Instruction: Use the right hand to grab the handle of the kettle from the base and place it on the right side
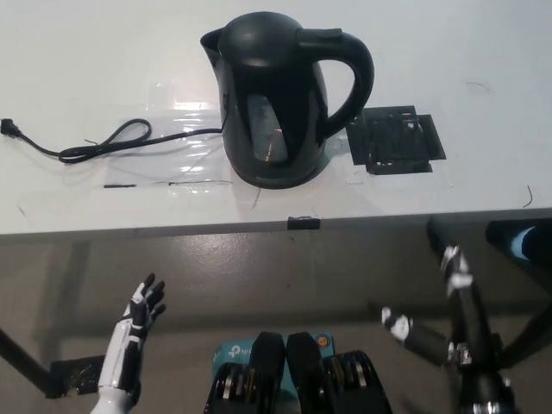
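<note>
1. Right hand (448,259), black, below the near edge of the table (78,95), off to the right of the kettle (276,99) and well apart from it; holding nothing, fingers spread apart, one reaching up toward the table edge, another jutting out to the left lower down.
2. Left hand (142,306), white with dark fingertips, low and to the left of the kettle, also below the table edge; resting, fingers loosely apart, gripping nothing.
3. Kettle black, upright, sitting on its base (278,175) in the middle of the white table; base mostly hidden under the body, showing only as a dark rim at the bottom.
4. Handle (352,78) curving out on the kettle's right side, free of any hand; spout pointing up and to the left; lid closed on top.
5. Translucent water window on the kettle's front, level inside not readable.
6. Black power cord (95,148) running left from the kettle's base, looping once and ending in a plug near the table's left edge.
7. Clear tape or plastic film (185,142) stuck to the table just left of the kettle, lying under part of the cord.
8. Black square mat or marked patch (397,140) on the table just right of the kettle, beside the base, nothing standing on it.
9. Small dark clip or tab (303,222) on the table's near edge, directly in front of the kettle.
</note>
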Tool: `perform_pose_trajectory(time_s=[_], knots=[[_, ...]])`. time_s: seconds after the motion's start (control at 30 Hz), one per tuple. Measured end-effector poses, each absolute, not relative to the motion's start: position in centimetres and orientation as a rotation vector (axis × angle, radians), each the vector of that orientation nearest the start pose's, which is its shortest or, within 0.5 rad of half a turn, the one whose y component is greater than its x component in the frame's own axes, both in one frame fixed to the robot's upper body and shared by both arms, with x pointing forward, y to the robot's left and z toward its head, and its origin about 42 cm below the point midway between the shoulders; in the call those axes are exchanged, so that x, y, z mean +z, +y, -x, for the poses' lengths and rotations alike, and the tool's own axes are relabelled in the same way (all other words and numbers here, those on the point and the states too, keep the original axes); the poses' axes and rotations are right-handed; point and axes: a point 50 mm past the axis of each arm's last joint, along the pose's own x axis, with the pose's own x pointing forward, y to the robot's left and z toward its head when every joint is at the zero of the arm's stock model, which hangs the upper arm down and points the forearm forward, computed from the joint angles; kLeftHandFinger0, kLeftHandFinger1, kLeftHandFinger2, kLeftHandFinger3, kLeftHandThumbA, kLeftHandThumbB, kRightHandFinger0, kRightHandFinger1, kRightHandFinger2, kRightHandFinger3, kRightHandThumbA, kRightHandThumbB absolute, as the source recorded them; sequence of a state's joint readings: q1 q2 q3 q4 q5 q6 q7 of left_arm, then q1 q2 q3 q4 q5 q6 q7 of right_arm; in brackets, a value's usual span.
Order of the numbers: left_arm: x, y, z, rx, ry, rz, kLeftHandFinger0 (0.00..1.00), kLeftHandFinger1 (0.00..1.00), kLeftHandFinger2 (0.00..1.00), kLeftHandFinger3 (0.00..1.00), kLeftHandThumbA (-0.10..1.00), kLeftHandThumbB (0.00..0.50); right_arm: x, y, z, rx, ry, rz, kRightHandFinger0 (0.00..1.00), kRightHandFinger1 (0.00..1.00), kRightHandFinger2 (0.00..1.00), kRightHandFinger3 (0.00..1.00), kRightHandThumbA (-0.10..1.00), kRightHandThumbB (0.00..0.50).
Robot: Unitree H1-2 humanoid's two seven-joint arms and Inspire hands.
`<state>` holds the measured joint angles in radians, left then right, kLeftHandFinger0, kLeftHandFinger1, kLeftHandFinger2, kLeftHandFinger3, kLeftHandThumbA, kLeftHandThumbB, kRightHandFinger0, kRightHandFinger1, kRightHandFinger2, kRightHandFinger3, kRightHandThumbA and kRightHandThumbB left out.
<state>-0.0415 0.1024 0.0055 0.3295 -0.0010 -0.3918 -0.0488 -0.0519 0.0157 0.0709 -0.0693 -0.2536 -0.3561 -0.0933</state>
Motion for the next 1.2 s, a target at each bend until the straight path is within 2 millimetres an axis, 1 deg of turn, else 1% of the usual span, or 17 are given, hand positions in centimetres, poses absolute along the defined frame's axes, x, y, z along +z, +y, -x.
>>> perform_pose_trajectory(time_s=[0.03,0.07,0.1,0.17,0.27,0.3,0.4,0.43,0.47,0.53,0.6,0.63,0.73,0.77,0.87,1.03,1.2], knots=[[4.6,24.5,-28.4,-0.061,-0.103,-0.101,1.00,1.00,1.00,1.00,1.00,0.500,17.1,-17.7,-29.8,0.008,-0.541,0.203,1.00,1.00,1.00,1.00,0.94,0.212],[4.6,24.4,-28.3,-0.063,-0.104,-0.100,1.00,1.00,1.00,1.00,1.00,0.500,17.9,-17.6,-30.3,0.003,-0.562,0.204,1.00,1.00,1.00,1.00,0.88,0.198],[4.6,24.4,-28.2,-0.065,-0.104,-0.099,1.00,1.00,1.00,1.00,1.00,0.500,19.0,-17.4,-30.8,-0.005,-0.587,0.209,1.00,1.00,1.00,1.00,0.86,0.203],[4.5,24.3,-28.1,-0.073,-0.100,-0.099,1.00,1.00,1.00,1.00,1.00,0.500,22.1,-17.2,-33.3,-0.022,-0.647,0.226,1.00,1.00,1.00,1.00,0.84,0.185],[4.3,24.2,-27.9,-0.078,-0.095,-0.098,1.00,1.00,1.00,1.00,1.00,0.500,25.4,-17.1,-36.6,-0.045,-0.690,0.238,1.00,1.00,1.00,1.00,0.83,0.190],[4.3,24.2,-27.9,-0.079,-0.095,-0.097,1.00,1.00,1.00,1.00,1.00,0.500,25.9,-17.1,-37.4,-0.049,-0.692,0.239,1.00,1.00,1.00,1.00,0.81,0.204],[4.3,24.1,-27.9,-0.082,-0.096,-0.097,1.00,1.00,1.00,1.00,1.00,0.500,28.1,-16.5,-41.4,-0.075,-0.667,0.254,1.00,1.00,1.00,1.00,0.76,0.197],[4.3,24.1,-27.9,-0.082,-0.097,-0.097,1.00,1.00,1.00,1.00,1.00,0.500,28.5,-16.2,-42.5,-0.084,-0.653,0.258,1.00,1.00,1.00,1.00,0.76,0.191],[4.3,24.1,-27.9,-0.082,-0.097,-0.097,1.00,1.00,1.00,1.00,1.00,0.500,29.1,-16.0,-43.4,-0.091,-0.645,0.262,1.00,1.00,1.00,1.00,0.70,0.175],[4.4,24.1,-27.9,-0.085,-0.099,-0.097,1.00,1.00,1.00,1.00,1.00,0.500,29.6,-15.4,-45.3,-0.103,-0.611,0.272,1.00,1.00,1.00,1.00,0.73,0.205],[4.4,24.1,-27.9,-0.088,-0.101,-0.097,1.00,1.00,1.00,1.00,1.00,0.500,29.8,-14.8,-46.9,-0.111,-0.578,0.286,1.00,1.00,1.00,1.00,0.74,0.219],[4.4,24.1,-27.9,-0.089,-0.102,-0.097,1.00,1.00,1.00,1.00,1.00,0.500,30.0,-14.5,-47.7,-0.114,-0.558,0.296,1.00,1.00,1.00,1.00,0.71,0.219],[4.4,24.1,-27.9,-0.089,-0.105,-0.097,1.00,1.00,1.00,1.00,1.00,0.500,29.6,-14.0,-49.6,-0.123,-0.497,0.325,1.00,1.00,1.00,1.00,0.72,0.232],[4.4,24.1,-27.9,-0.089,-0.106,-0.097,1.00,1.00,1.00,1.00,1.00,0.500,29.5,-14.0,-50.1,-0.125,-0.478,0.340,1.00,1.00,1.00,1.00,0.68,0.237],[4.5,24.1,-27.9,-0.089,-0.109,-0.097,1.00,1.00,1.00,1.00,1.00,0.500,28.7,-13.9,-51.7,-0.132,-0.421,0.381,1.00,1.00,1.00,1.00,0.70,0.264],[4.5,24.1,-27.9,-0.088,-0.113,-0.094,1.00,1.00,1.00,1.00,1.00,0.500,27.4,-13.8,-53.1,-0.132,-0.348,0.418,1.00,1.00,1.00,1.00,0.70,0.274],[4.5,24.2,-28.0,-0.087,-0.117,-0.090,1.00,1.00,1.00,1.00,1.00,0.500,26.1,-13.4,-53.2,-0.125,-0.327,0.442,1.00,1.00,1.00,1.00,0.73,0.295]])
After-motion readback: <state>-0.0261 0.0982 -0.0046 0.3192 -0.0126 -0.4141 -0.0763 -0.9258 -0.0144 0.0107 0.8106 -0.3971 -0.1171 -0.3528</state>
